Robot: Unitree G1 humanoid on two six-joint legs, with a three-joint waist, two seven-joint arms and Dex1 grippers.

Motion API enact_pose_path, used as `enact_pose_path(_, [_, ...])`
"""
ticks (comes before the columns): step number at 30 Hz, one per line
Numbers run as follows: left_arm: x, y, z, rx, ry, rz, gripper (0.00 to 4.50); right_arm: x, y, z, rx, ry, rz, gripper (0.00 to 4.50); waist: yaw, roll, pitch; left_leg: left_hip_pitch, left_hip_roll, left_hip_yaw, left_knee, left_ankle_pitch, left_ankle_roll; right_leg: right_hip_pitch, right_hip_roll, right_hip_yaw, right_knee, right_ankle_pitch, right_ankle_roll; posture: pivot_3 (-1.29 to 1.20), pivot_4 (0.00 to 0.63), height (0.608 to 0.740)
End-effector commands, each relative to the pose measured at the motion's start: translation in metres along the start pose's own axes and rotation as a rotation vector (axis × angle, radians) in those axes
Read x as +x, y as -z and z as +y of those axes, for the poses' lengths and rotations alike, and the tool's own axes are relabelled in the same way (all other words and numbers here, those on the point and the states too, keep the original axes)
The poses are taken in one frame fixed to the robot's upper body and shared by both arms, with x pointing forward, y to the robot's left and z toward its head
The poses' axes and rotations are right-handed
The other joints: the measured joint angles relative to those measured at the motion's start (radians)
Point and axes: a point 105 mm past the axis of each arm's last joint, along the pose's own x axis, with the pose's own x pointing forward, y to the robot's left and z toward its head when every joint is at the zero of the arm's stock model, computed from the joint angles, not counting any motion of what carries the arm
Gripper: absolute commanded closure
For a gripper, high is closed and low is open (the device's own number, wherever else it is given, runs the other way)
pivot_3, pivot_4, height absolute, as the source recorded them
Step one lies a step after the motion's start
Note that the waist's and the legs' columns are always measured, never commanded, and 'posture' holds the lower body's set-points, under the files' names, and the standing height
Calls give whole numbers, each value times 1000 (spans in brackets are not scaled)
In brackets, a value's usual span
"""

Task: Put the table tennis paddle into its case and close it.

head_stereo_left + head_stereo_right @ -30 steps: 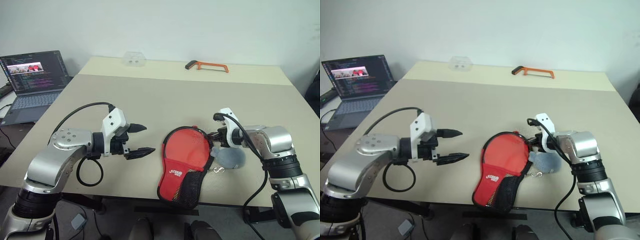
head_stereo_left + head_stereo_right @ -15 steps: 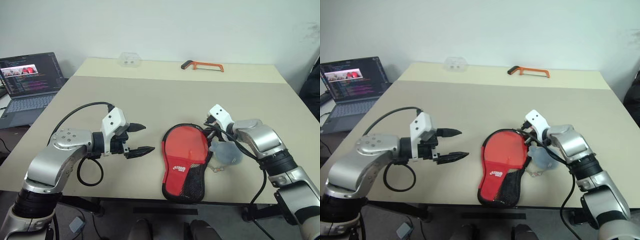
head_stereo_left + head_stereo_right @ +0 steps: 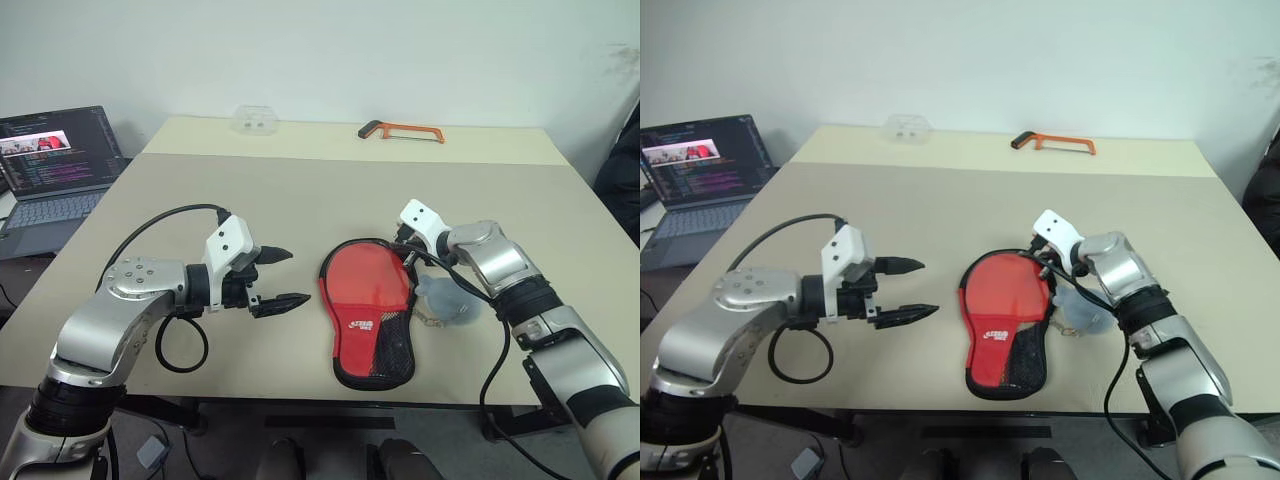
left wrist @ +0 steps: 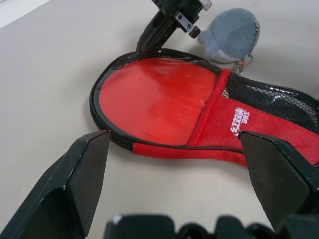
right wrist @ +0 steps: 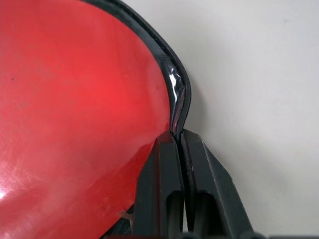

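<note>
right wrist view: right hand (image 5: pixel 178 137) pinches case (image 5: pixel 75 99) edge.

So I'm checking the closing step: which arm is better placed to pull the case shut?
Probably the right. The right gripper is shut on the case at its black edge, while the left gripper hangs open beside it.
</note>
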Motion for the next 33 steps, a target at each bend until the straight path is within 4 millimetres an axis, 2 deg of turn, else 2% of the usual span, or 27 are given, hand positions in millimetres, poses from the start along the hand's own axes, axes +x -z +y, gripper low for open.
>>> enact_pose_path(1, [3,-14,-4,54,22,-41,0,-4,-4,-3,-10,5,-9,4473,1,0,0,0,0,0,0,0,0,0,0,0,0,0,0,0,150,740])
enact_pose_path(2, [6,-16,-3,56,28,-53,0,-6,-6,-4,0,0,-19,4473,2,0,0,0,0,0,0,0,0,0,0,0,0,0,0,0,150,740])
enact_pose_path(5, [22,-25,-2,76,76,-91,0,-17,-20,-5,62,-17,-78,3837,10,0,0,0,0,0,0,0,0,0,0,-1,0,0,0,0,150,740])
enact_pose_path(10, [52,-36,6,106,155,-136,0,-41,-40,-7,113,-31,-146,2102,16,0,0,-1,0,0,1,0,0,0,0,-1,1,0,0,0,150,740])
enact_pose_path(13, [80,-41,19,96,141,-155,0,-67,-51,-15,155,-11,-195,1013,24,0,0,-1,-1,0,1,0,0,0,0,-1,1,0,0,0,150,740])
enact_pose_path(16, [107,-41,19,68,175,-171,0,-97,-46,-25,163,24,-208,16,35,0,0,-1,-1,0,1,0,0,0,0,-1,0,0,0,0,150,740])
enact_pose_path(20, [136,-39,10,18,264,-189,0,-133,-13,-40,195,78,-148,16,45,0,0,-2,-2,0,1,0,0,0,-1,-1,-2,0,0,0,150,740])
enact_pose_path(24, [160,-25,0,46,326,-129,0,-153,18,-36,309,38,-108,16,34,1,0,-3,-2,0,1,0,0,0,-1,0,-2,0,0,0,150,740])
enact_pose_path(27, [174,-8,-5,42,337,-66,0,-154,33,-24,372,-19,-82,16,19,1,0,-2,-2,1,1,0,1,0,0,2,-2,0,0,0,150,740])
enact_pose_path(33, [189,7,-16,9,353,-25,0,-140,42,-3,450,-83,-68,16,5,1,0,-1,-3,1,1,0,1,0,0,3,0,0,1,0,150,740])
